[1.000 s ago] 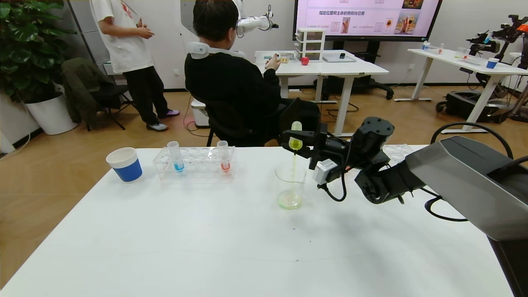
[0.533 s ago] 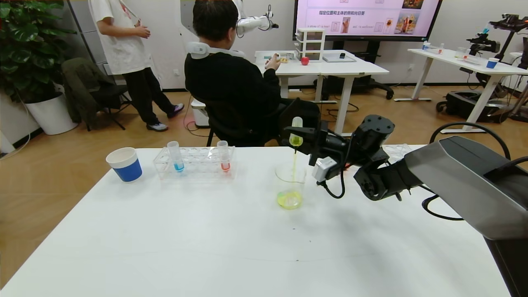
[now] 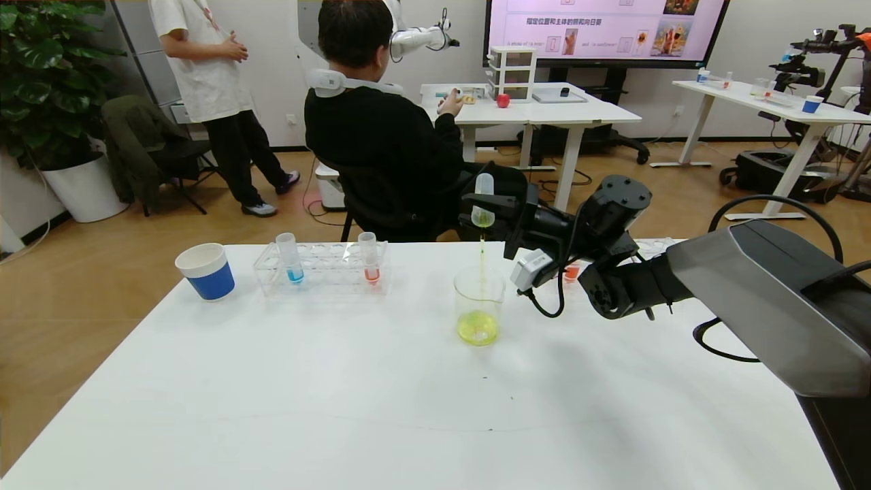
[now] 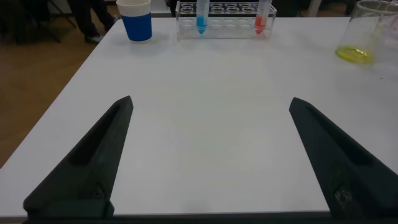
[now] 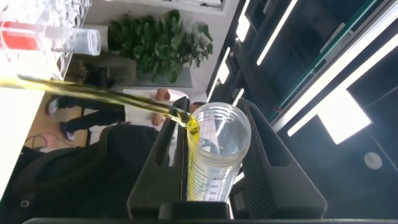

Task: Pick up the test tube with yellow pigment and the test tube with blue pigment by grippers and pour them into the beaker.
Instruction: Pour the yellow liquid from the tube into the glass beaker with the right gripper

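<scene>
My right gripper (image 3: 484, 207) is shut on the test tube with yellow pigment (image 3: 484, 201), held tipped mouth-down above the beaker (image 3: 479, 303). A thin yellow stream runs from the tube's mouth (image 5: 189, 124) into the beaker, where yellow liquid pools at the bottom. The test tube with blue pigment (image 3: 290, 258) stands upright in the clear rack (image 3: 320, 269) at the far left; it also shows in the left wrist view (image 4: 201, 15). My left gripper (image 4: 210, 118) is open and empty over bare table, well short of the rack.
A red-orange tube (image 3: 369, 258) stands in the same rack. A blue-and-white paper cup (image 3: 205, 271) sits left of the rack. A second rack (image 3: 653, 248) with a red-orange tube lies behind my right arm. A seated person is beyond the table's far edge.
My right gripper has lifted slightly and tipped the tube further. The tube has emptied more and the yellow pool in the beaker has grown. The left gripper's earlier position is not shown.
</scene>
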Robot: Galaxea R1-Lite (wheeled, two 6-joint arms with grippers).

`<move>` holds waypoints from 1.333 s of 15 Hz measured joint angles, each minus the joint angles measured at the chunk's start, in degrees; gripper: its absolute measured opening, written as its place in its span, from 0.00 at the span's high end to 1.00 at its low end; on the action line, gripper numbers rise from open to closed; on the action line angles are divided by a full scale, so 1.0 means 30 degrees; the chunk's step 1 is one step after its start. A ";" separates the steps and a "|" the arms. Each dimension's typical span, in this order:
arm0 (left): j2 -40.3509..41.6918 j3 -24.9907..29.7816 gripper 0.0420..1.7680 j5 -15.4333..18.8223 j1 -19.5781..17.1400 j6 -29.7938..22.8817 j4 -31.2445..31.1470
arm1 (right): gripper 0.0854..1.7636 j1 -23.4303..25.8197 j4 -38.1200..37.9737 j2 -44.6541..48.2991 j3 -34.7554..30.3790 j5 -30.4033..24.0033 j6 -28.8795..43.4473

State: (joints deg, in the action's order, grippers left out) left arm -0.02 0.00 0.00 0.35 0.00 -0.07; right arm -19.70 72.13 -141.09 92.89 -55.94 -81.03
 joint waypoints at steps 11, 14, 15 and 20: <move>0.0000 0.0000 0.01 0.0000 0.0000 -0.0008 0.0000 | 0.75 -0.0203 -0.0158 0.0118 0.0284 -0.0187 -0.0349; 0.0000 0.0000 0.01 0.0000 0.0000 -0.0008 0.0000 | 0.75 -0.0504 -0.0471 0.0585 -0.0837 0.0154 0.1187; 0.0000 0.0000 0.01 0.0000 -0.0008 0.0000 0.0000 | 0.75 -0.0662 -0.0423 0.0947 -0.1418 0.0703 0.2361; 0.0000 0.0000 0.01 0.0000 0.0000 0.0000 0.0000 | 0.75 -0.1390 0.0305 0.3608 -0.3734 0.6660 1.0980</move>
State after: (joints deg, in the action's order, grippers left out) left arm -0.02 0.00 0.00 0.35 0.00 -0.07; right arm -23.87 73.05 -130.27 81.69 -35.96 -48.09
